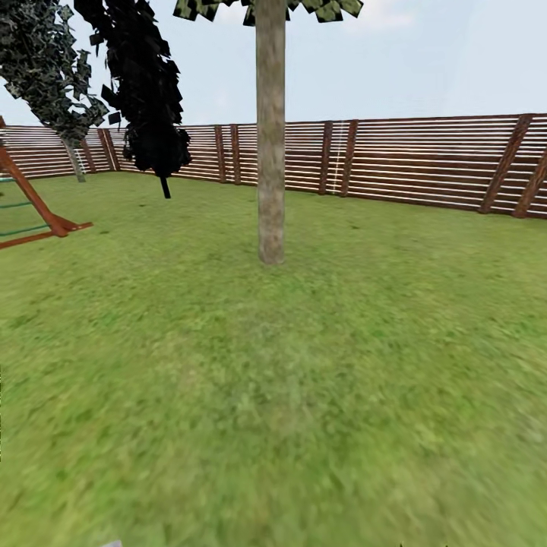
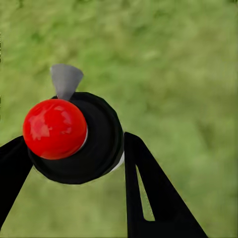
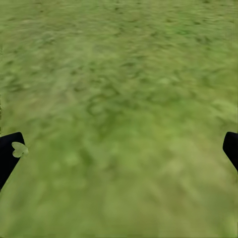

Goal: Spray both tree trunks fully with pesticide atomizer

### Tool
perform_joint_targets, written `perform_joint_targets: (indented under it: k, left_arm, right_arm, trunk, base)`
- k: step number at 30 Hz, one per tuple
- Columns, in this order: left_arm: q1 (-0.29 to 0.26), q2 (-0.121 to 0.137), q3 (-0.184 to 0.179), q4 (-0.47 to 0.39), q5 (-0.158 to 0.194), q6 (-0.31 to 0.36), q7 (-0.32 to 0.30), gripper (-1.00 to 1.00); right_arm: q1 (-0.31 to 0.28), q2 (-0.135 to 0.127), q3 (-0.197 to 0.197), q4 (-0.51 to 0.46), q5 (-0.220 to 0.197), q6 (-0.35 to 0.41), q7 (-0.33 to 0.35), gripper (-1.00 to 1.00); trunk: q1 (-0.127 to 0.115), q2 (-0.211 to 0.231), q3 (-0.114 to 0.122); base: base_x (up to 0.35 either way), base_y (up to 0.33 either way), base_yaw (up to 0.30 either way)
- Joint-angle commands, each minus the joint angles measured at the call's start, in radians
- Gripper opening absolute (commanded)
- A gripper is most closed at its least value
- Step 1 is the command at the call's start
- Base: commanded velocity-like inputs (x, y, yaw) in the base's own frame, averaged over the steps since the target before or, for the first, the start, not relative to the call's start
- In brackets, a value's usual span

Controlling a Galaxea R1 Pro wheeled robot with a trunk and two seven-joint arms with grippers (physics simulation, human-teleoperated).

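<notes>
From the head camera I see the lawn point(image 1: 304, 395) as a mottled green, patchy with yellower and darker blotches. The tree trunk point(image 1: 270, 152) is grey-beige with faint mottling, under blocky green leaves point(image 1: 319, 7). The fence point(image 1: 425, 159) shows reddish-brown horizontal slats with pale gaps, banded between reddish-brown posts. One narrow tree point(image 1: 148, 91) is nearly black; another point(image 1: 45, 61) is dark green flecked with grey. A frame point(image 1: 30, 205) at the edge is orange-brown with thin green rungs. The sky point(image 1: 425, 61) is pale blue-white. In my left wrist camera the atomizer point(image 2: 74, 136) has a glossy red knob, a black round body and a grey nozzle, between the black fingers point(image 2: 153, 198) of the left pincer point(image 2: 69, 168). The right pincer point(image 3: 119, 148) also has black fingers point(image 3: 7, 153).
</notes>
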Motion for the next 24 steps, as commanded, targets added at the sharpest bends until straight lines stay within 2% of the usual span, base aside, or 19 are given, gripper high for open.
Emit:
perform_joint_targets:
  k: [1, 24]
  left_arm:
    - [0.0, 0.0, 0.0, 0.0, 0.0, 0.0, 0.0, -1.0]
    - [0.0, 0.0, 0.0, 0.0, 0.0, 0.0, 0.0, -1.0]
  right_arm:
    - [0.0, 0.0, 0.0, 0.0, 0.0, 0.0, 0.0, 1.0]
    - [0.0, 0.0, 0.0, 0.0, 0.0, 0.0, 0.0, 1.0]
  trunk:
    - [0.0, 0.0, 0.0]
    - [0.0, 0.0, 0.0]
  base:
    - [0.338, 0.0, 0.106]
    - [0.338, 0.0, 0.005]
